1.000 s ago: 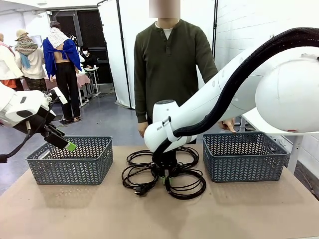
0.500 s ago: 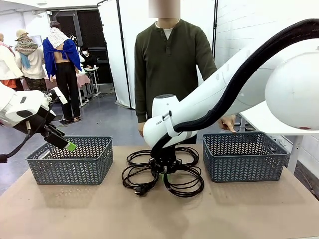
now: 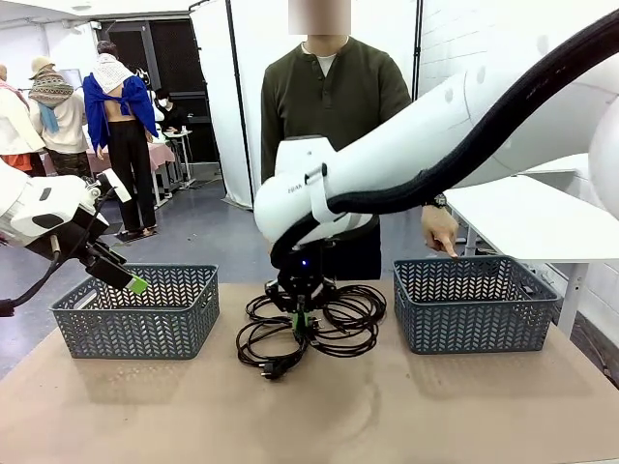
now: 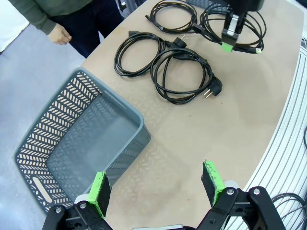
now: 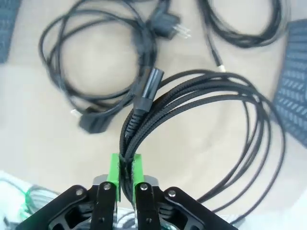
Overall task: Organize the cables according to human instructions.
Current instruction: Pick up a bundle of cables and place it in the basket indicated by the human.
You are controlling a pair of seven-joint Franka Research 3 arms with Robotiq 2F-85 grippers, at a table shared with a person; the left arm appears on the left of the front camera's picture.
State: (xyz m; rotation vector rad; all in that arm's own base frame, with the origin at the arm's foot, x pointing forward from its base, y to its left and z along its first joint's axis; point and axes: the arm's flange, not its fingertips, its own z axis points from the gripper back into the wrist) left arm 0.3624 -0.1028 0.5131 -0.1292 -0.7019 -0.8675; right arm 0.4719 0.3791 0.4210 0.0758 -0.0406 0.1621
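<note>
**Right gripper clamped on one cable bundle; left gripper open beside the left basket**

1. Left gripper [image 4: 158,186]: the jaws stand wide apart. The green pads [image 4: 100,191] hold nothing and touch nothing. In the front view the left gripper [image 3: 135,283] hangs in the air at the near rim of the left basket [image 3: 135,324]. The wrist view looks down on that basket's [image 4: 53,124] near corner and on bare table [image 4: 192,139].

2. Cables [image 3: 266,338]: all four lie grouped at the table's middle, between the two baskets. Three bundles [image 4: 139,52] rest flat on the table [image 3: 290,416], coiled, with plugs showing at their ends.

3. Right gripper [image 3: 302,324]: it points down into the group. The jaws are closed on the fourth bundle [image 5: 216,96]. Its strands are gathered and pinched between the pads [image 5: 113,165], and the loops [image 3: 353,311] fan out to the right of the gripper [image 5: 124,167]. Whether the lower loops are clear of the table cannot be told.

4. Person [image 3: 334,106]: standing at the far side, behind the cables. One hand [image 3: 440,230] points downward just above the far rim of the right basket [image 3: 469,314].
</note>
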